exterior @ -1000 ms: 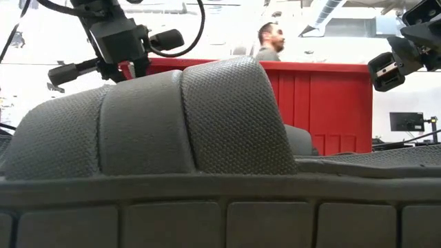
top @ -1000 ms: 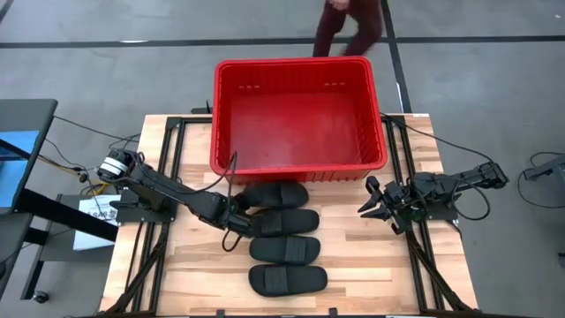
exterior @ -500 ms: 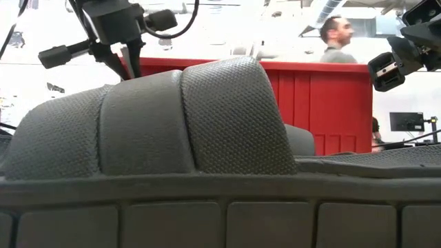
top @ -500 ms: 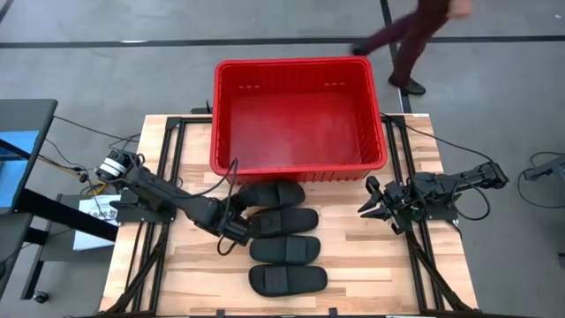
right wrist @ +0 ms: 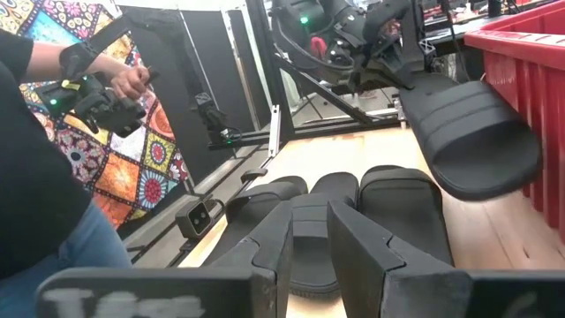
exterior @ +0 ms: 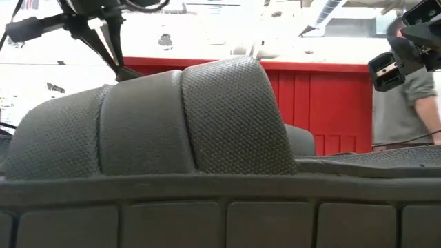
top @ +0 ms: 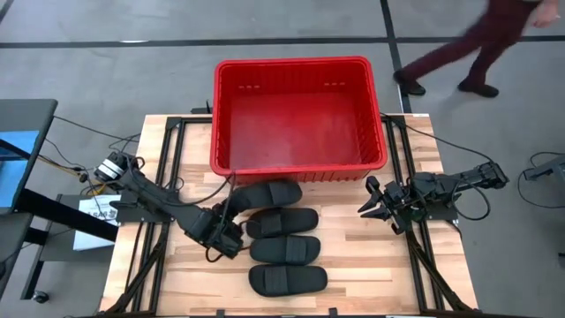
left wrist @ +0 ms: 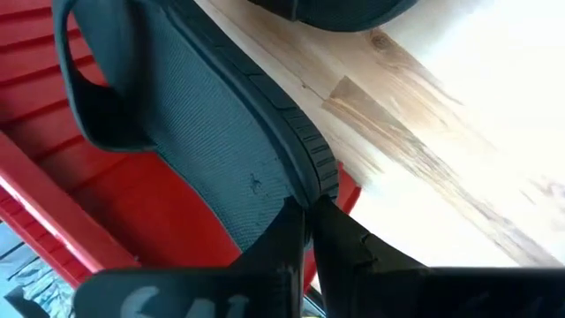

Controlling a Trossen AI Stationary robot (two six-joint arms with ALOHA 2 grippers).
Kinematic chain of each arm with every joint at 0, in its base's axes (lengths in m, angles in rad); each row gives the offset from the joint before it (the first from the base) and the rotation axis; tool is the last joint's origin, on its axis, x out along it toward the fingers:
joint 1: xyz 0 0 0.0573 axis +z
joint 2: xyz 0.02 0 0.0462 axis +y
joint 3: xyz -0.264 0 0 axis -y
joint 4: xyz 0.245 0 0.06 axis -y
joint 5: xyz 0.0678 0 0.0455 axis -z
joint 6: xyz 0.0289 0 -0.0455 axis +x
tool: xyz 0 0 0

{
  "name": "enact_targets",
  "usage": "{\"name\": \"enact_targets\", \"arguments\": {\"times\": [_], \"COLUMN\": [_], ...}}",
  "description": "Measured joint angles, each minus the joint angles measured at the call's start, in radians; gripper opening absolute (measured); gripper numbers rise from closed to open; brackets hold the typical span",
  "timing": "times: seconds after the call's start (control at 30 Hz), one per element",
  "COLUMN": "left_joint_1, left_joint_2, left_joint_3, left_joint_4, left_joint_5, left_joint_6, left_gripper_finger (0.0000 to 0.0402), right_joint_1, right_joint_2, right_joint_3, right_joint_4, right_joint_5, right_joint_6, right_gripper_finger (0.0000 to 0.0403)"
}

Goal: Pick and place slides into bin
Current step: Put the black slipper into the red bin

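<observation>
The matte black ribbed-strap slide point(top: 267, 193) nearest the large bright red plastic bin point(top: 300, 168) hangs off the wooden counter point(top: 371, 256), just below the bin's lower wall at centre frame in the high view, pinched by its left edge. The left hand point(top: 231, 231) is closed on that rim; the left wrist view shows both fingers point(left wrist: 291, 231) clamped on the sole's edge. Three more slides point(top: 284, 249) lie below it. An edge grip this thin could slip, so raise it steadily, clear the rim fully, then release over the bin's floor. The right hand point(top: 371, 201) waits at right, fingers slightly apart and empty.
</observation>
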Motion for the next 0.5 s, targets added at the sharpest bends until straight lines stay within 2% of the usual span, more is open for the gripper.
{"name": "enact_targets", "arguments": {"times": [0.27, 0.5], "left_joint_1": [-0.069, -0.112], "left_joint_2": [0.0, 0.0], "left_joint_3": [0.052, 0.142], "left_joint_4": [-0.076, -0.141], "left_joint_5": [0.002, -0.039], "left_joint_6": [-0.104, -0.143], "left_gripper_finger": [0.0, 0.0], "right_joint_1": [0.0, 0.0], "right_joint_2": [0.0, 0.0], "right_joint_3": [0.0, 0.0], "right_joint_4": [0.0, 0.0], "right_joint_5": [0.0, 0.0], "right_joint_6": [0.0, 0.0], "right_gripper_finger": [0.0065, 0.0065]}}
